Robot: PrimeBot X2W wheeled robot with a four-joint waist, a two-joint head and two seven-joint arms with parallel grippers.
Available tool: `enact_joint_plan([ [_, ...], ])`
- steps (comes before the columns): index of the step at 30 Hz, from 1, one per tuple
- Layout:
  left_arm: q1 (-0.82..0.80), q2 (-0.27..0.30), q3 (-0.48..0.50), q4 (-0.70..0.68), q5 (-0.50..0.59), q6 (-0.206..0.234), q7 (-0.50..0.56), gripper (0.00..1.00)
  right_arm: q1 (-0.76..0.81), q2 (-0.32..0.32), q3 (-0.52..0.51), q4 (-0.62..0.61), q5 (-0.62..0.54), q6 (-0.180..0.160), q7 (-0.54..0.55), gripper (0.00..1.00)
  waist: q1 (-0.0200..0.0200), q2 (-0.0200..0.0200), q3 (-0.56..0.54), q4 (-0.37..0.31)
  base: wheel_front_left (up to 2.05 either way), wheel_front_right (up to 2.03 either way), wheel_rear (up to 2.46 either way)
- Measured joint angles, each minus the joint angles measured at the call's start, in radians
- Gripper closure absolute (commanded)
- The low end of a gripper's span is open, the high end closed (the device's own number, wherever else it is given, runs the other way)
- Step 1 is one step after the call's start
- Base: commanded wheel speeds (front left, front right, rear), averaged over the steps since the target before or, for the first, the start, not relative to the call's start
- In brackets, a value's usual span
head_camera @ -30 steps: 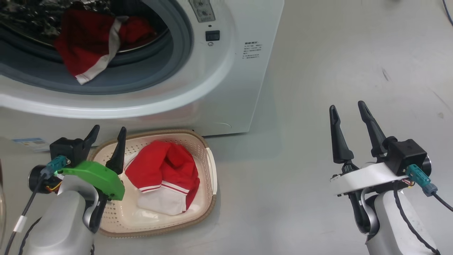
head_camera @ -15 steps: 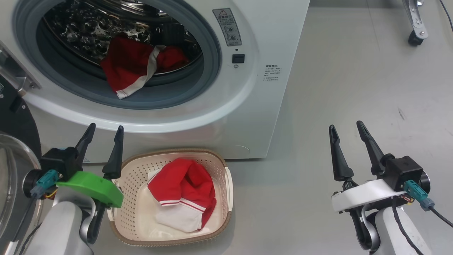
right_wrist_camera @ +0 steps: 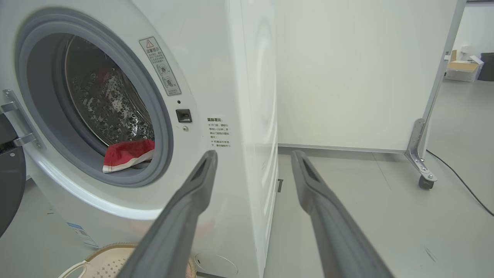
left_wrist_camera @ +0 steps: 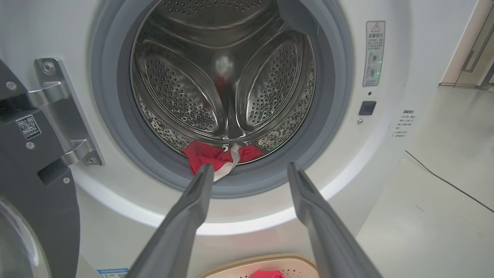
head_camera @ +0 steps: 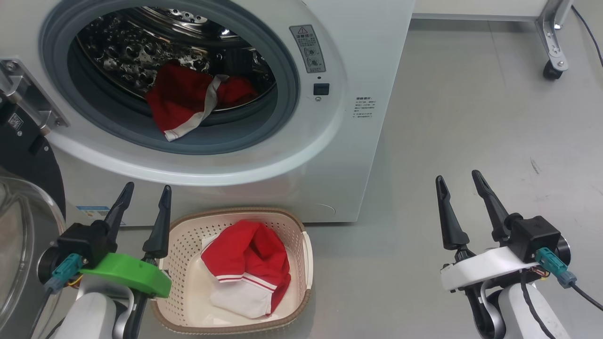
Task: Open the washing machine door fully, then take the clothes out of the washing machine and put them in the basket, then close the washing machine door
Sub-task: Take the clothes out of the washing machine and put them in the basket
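Observation:
The white washing machine (head_camera: 358,52) stands with its door (head_camera: 23,221) swung wide open at the left, black rim and glass bowl showing. A red and white garment (head_camera: 188,101) hangs over the lip of the steel drum (left_wrist_camera: 224,73). On the floor in front, the cream basket (head_camera: 301,282) holds another red and white garment (head_camera: 252,263). My left gripper (head_camera: 143,197) hovers open by the basket's left rim, pointing at the drum's mouth. My right gripper (head_camera: 457,181) is open and empty over the bare floor at the right.
Grey floor stretches to the right of the machine. A white panel on a metal castor foot (head_camera: 551,52) stands at the far right, with a black cable (right_wrist_camera: 459,181) trailing on the floor beside it.
The head camera has tilted up, so the drum's mouth and the open door come further into the picture. Both grippers stay open.

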Motion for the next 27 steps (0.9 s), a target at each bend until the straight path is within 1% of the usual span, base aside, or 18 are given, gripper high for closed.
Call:
enact_joint_plan([
  [3, 0.015, -0.003, 0.013, -0.018, 0.006, 0.008, 0.000, 0.00, 0.001, 0.000, 0.001, -0.001, -0.005, 0.000, 0.000, 0.00, 0.0000, 0.0000, -0.001, -0.003, 0.00, 0.00, 0.00],
  [11, 0.051, -0.004, 0.024, -0.053, 0.026, 0.008, 0.000, 0.00, 0.002, 0.001, 0.006, -0.003, -0.006, 0.001, 0.000, 0.00, 0.0000, 0.0000, 0.000, -0.014, 0.00, 0.00, 0.00],
  [16, 0.054, -0.013, 0.028, -0.071, 0.040, 0.008, 0.000, 0.00, 0.002, 0.001, 0.006, -0.003, -0.007, 0.009, 0.000, 0.00, 0.0000, 0.0000, 0.000, -0.019, 0.00, 0.00, 0.00],
  [27, 0.081, -0.022, 0.036, -0.098, 0.052, 0.008, 0.000, 0.00, 0.003, 0.003, 0.006, -0.004, -0.009, 0.010, 0.000, 0.00, 0.0000, 0.0000, 0.001, -0.024, 0.00, 0.00, 0.00],
])
